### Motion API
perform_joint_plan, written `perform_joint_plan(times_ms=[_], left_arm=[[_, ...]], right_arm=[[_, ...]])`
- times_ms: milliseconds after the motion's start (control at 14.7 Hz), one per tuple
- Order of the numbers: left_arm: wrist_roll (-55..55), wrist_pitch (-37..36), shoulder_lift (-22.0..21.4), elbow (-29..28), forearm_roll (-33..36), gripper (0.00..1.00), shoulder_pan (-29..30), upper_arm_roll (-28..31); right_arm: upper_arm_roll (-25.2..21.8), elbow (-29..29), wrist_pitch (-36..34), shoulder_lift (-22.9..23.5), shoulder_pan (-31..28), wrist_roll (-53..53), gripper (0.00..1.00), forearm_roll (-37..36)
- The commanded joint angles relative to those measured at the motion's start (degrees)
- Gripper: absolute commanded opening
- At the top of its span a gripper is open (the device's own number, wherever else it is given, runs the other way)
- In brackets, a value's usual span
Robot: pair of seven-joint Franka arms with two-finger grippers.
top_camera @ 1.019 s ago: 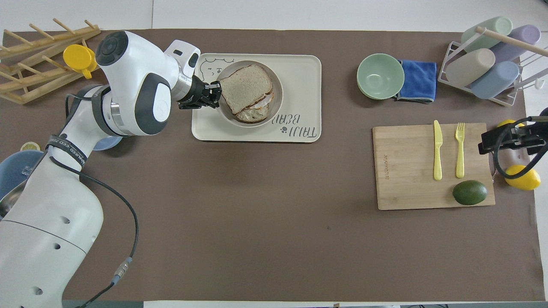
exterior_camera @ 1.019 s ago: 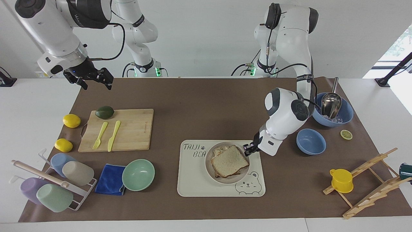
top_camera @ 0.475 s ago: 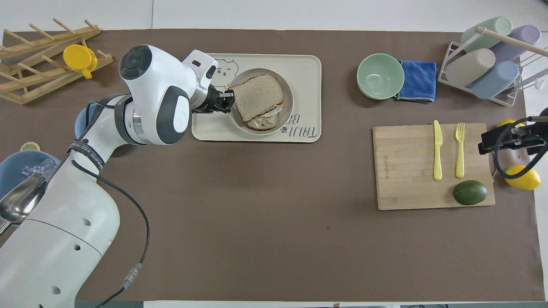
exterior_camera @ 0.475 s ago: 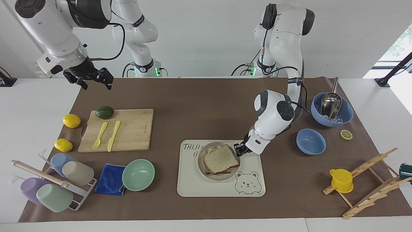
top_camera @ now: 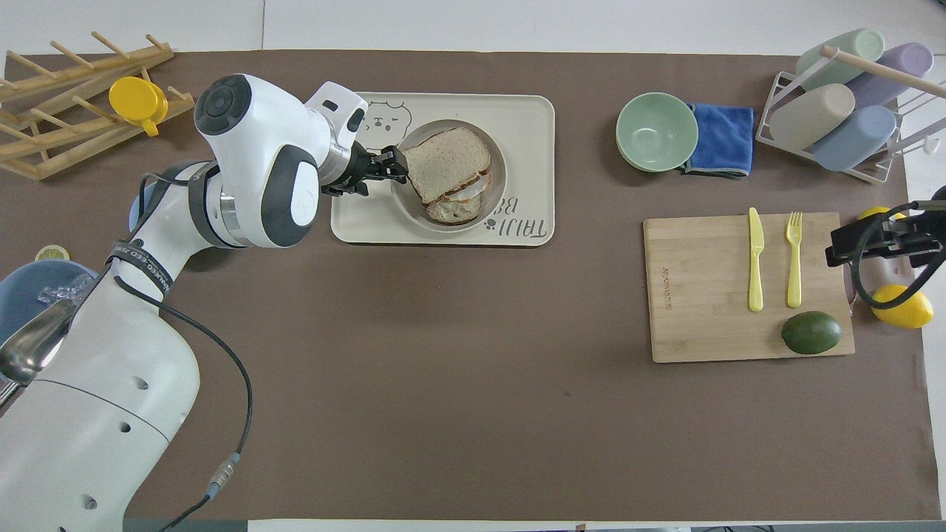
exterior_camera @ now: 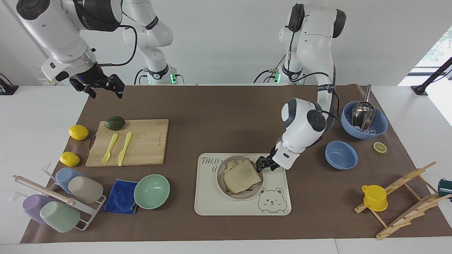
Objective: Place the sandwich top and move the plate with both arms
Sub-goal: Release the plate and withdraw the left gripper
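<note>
The sandwich top lies on the egg bread slice in the round beige-grey plate. The plate stands on the cream bear tray. My left gripper is low at the plate's rim on the side toward the left arm's end and is opening at that rim. In the overhead view the left gripper meets the plate beside the sandwich top. My right gripper waits open and empty, raised over the table's corner at the right arm's end; it also shows in the overhead view.
A mint-green bowl and a blue cloth lie beside the tray toward the right arm's end. A cutting board holds a fork, a knife and an avocado. Two blue bowls and a wooden rack are at the left arm's end.
The left gripper has drawn the plate with the sandwich along the tray toward the right arm's end, then begun to open at the rim. The right arm has not moved.
</note>
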Motion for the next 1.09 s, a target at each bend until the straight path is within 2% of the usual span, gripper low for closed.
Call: perform_joint_plan(times_ms=[0,204,272,408,679,1019], left_arm=[[-0.1,-4.6,-4.8,-0.5,0.6,1.0,0.2,3.1],[0.1,-12.3,-11.1,-0.5,1.5,1.0,0.9,8.2],[0.3,-14.2,-12.9,-0.4,4.0,1.0,0.9,9.6],[0.8,-18.4,-16.7,-0.3,9.3,1.0,1.6,10.0],[1.4,-27.8,-24.3,-0.6,15.0,1.0,3.8,9.9],[5.4,-40.7,-31.7,-0.4,17.1,1.0,7.1,9.3]], right_arm=[[0.5,-0.7,-0.3,-1.0,-0.9,0.5,1.0,0.8],[0.5,-0.7,-0.3,-1.0,-0.9,0.5,1.0,0.8],[0.5,-0.7,-0.3,-1.0,-0.9,0.5,1.0,0.8],[0.5,-0.7,-0.3,-1.0,-0.9,0.5,1.0,0.8],[0.5,-0.7,-0.3,-1.0,-0.9,0.5,1.0,0.8],[0.5,-0.7,-0.3,-1.0,-0.9,0.5,1.0,0.8]])
